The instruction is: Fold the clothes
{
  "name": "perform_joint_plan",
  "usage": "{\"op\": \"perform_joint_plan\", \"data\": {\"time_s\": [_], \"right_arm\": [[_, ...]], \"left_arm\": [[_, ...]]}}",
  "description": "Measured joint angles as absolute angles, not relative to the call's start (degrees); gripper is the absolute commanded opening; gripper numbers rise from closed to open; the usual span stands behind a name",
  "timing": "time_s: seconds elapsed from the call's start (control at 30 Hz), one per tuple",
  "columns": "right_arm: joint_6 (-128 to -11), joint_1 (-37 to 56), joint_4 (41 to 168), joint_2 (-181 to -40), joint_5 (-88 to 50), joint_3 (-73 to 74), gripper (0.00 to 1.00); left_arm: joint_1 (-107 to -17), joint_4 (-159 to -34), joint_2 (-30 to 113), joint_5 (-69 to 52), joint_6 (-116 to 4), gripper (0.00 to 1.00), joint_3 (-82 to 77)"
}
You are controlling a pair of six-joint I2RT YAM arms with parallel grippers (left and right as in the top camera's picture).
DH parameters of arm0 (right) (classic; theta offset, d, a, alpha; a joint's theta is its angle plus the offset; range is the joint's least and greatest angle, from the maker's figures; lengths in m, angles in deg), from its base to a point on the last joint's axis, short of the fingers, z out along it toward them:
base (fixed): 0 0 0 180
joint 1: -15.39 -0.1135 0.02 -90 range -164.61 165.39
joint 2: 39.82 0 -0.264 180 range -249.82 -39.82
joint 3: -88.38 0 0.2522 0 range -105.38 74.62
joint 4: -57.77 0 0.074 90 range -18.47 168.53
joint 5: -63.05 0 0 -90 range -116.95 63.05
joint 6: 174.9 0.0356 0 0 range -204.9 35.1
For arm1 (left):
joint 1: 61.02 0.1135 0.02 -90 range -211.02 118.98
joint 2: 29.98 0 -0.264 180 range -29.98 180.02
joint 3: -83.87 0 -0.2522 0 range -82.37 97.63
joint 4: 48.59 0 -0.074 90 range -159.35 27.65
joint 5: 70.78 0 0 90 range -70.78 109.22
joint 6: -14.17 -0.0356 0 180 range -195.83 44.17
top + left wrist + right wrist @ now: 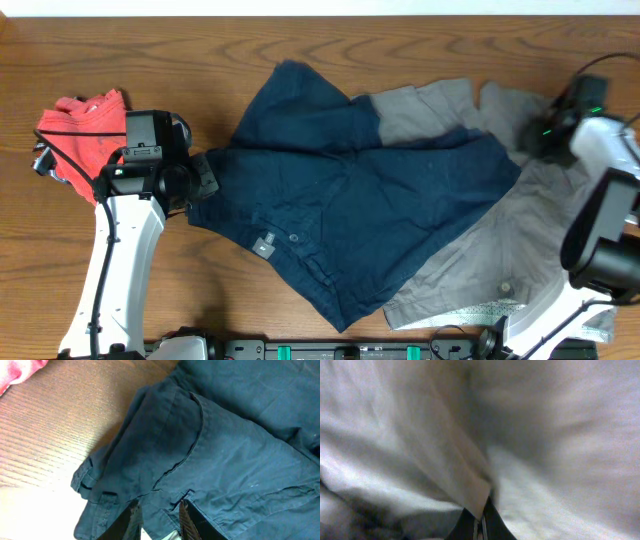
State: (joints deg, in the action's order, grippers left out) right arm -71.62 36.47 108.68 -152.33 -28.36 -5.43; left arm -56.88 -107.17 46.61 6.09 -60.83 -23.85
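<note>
Navy blue shorts (350, 200) lie spread across the middle of the table, over grey shorts (480, 260) that stick out at the right. My left gripper (200, 182) is at the left waistband edge of the navy shorts (210, 445). Its fingers (157, 512) are narrowly apart above the navy fabric, with nothing between them. My right gripper (532, 138) is on the upper right part of the grey shorts. In the right wrist view its fingers (481, 519) are closed on a fold of grey cloth (455, 460). That view is blurred.
A crumpled red garment (85, 130) lies at the far left, just beyond my left arm; its edge shows in the left wrist view (17, 370). Bare wooden table (150, 50) surrounds the clothes. A black rail runs along the front edge (350, 350).
</note>
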Motion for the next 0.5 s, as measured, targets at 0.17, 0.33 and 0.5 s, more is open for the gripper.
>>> {"op": "perform_joint_plan", "data": {"time_s": [0.17, 0.33, 0.5], "right_arm": [[-70.58, 44.36, 116.0, -147.3, -36.23, -20.54, 0.01], [-69.99, 51.9, 119.98, -141.68, -42.61, -27.36, 0.01], [-63.6, 53.83, 128.15, -143.12, -54.31, -27.25, 0.02]], "left_arm": [[-56.9, -107.3, 46.61, 6.11, -60.83, 0.27, -23.85], [-56.88, -107.98, 46.59, 6.09, -60.83, 0.27, -23.85], [-56.88, -108.48, 46.59, 6.09, -60.83, 0.27, -23.83]]}}
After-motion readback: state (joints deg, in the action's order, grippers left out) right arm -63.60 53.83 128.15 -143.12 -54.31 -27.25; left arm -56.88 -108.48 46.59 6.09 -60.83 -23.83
